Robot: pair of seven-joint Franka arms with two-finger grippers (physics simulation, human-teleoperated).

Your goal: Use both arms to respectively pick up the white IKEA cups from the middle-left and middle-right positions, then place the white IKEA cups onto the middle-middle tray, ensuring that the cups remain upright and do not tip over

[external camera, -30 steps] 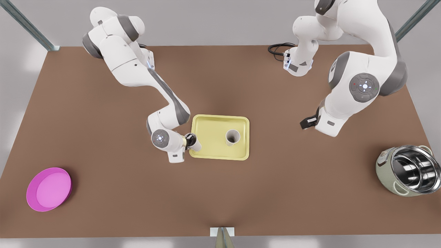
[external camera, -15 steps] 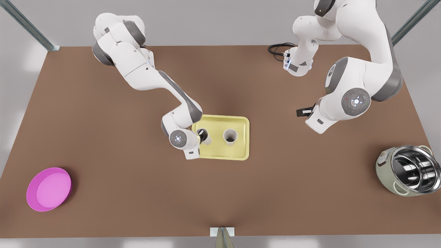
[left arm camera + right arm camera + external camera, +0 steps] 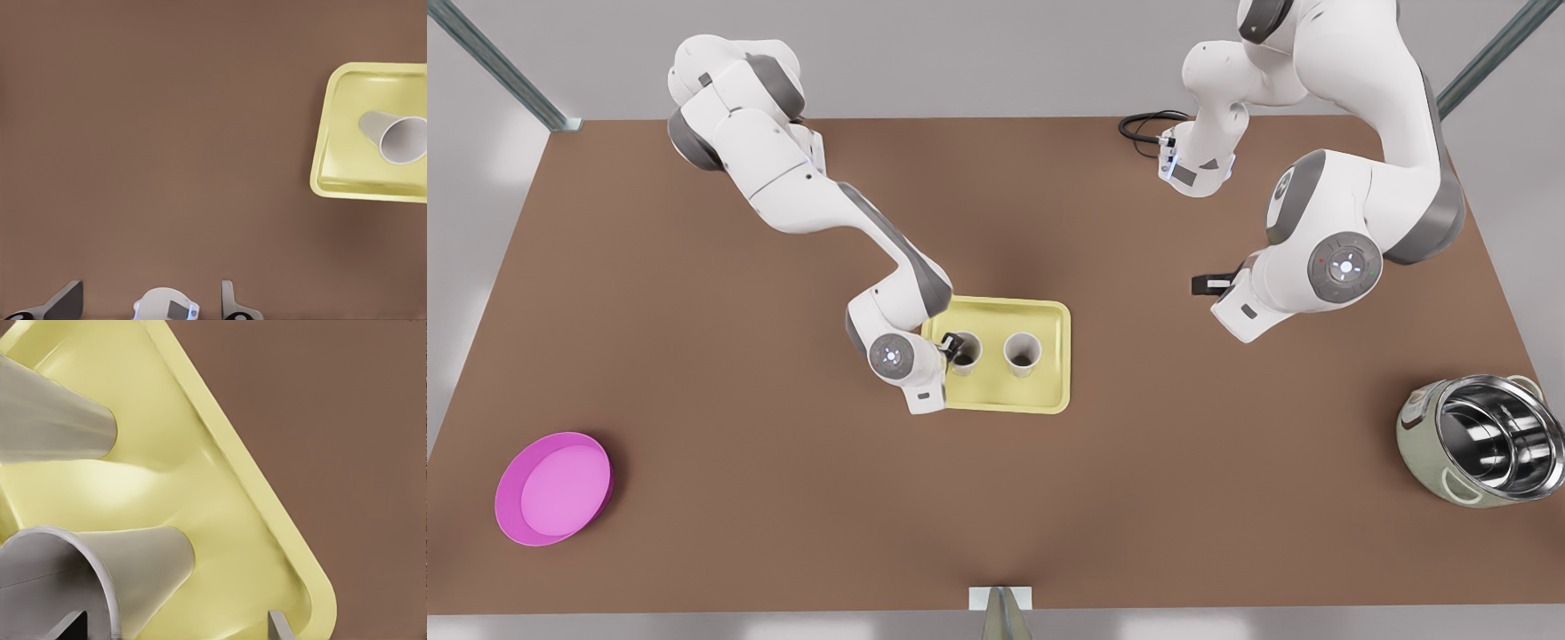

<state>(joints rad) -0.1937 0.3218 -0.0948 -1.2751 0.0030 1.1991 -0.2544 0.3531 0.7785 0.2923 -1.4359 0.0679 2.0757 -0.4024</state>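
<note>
In the front view the right arm's wrist (image 3: 898, 360) hides the 9 o'clock rim of the tray (image 3: 1040, 391) and nearly all of the right pincer (image 3: 953, 347). Only a dark bit shows at the rim of the 9 o'clock cup (image 3: 966, 352). The left arm (image 3: 1352, 213) runs off that picture at 12 o'clock.

In the left wrist view the picture's edge cuts the left pincer (image 3: 147, 303) to two spread finger stubs and crops the tray.

In the right wrist view the 9 o'clock cup and the 3 o'clock cup (image 3: 53, 420) both run off the edge.
</note>
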